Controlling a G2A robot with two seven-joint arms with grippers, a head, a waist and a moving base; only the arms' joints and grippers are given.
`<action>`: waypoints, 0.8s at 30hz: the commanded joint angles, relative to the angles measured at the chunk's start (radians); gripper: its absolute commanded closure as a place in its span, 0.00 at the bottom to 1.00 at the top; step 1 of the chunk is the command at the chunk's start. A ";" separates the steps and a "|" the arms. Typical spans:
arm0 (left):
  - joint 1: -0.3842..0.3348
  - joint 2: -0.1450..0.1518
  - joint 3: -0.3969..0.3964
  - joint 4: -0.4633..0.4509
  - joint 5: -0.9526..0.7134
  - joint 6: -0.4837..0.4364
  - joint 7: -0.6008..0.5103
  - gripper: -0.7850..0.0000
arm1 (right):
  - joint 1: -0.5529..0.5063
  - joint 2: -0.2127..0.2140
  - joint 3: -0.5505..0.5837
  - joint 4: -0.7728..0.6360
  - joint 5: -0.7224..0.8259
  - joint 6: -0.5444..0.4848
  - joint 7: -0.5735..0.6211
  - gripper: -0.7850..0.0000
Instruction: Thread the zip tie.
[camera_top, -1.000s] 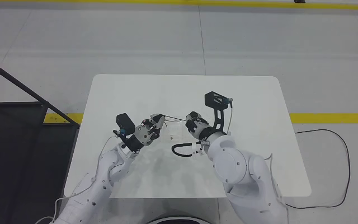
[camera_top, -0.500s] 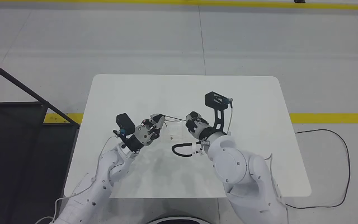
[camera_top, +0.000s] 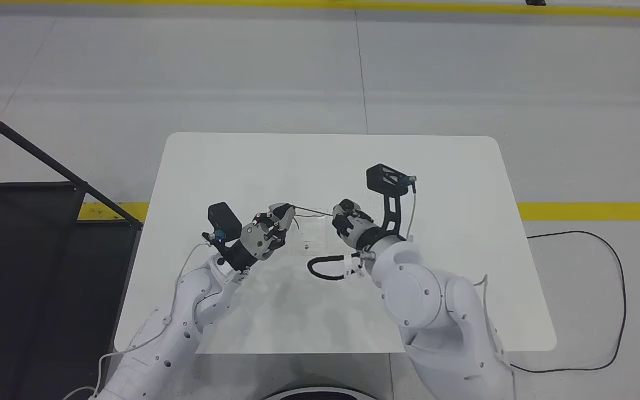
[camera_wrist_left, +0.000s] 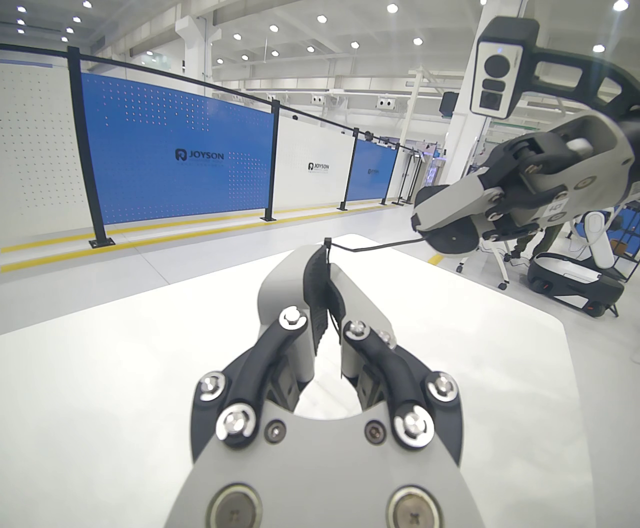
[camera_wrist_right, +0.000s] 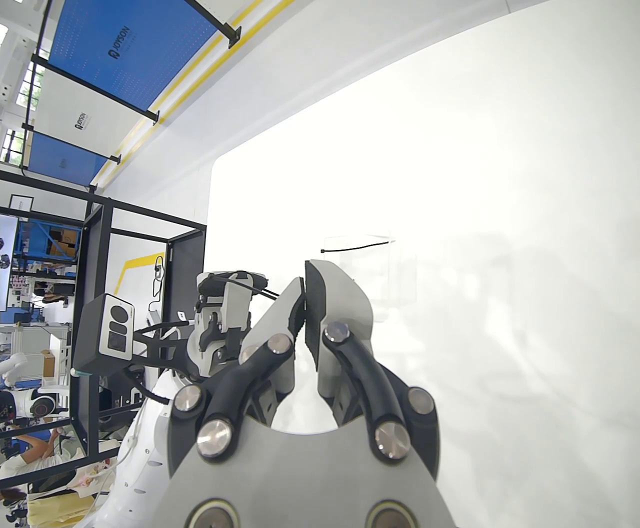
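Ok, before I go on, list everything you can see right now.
zip tie: one, black, stretched in the air between the two grippers
spare zip tie: one, black, lying flat on the table beyond the grippers
clear tray: one, see-through, faint, on the table by the spare zip tie
table: one, white, under both arms
black frame: one, black, beside the table
left gripper: one, grey with black pads, shut on the zip tie's head end
right gripper: one, grey with black pads, shut on its other end

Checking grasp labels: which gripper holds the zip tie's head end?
The left gripper: the zip tie head pokes past its fingertips; right gripper pinches the tail.
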 joint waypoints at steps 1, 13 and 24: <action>0.000 0.000 0.000 0.000 0.000 0.000 0.000 1.00 | -0.001 0.000 0.001 -0.001 -0.001 -0.002 -0.001 1.00; 0.000 0.000 0.000 0.000 0.000 0.000 0.000 1.00 | 0.000 -0.003 0.003 0.001 -0.004 -0.002 0.003 1.00; 0.000 0.000 0.000 0.000 0.000 0.000 0.000 1.00 | 0.007 -0.006 0.007 0.004 0.000 0.002 0.005 1.00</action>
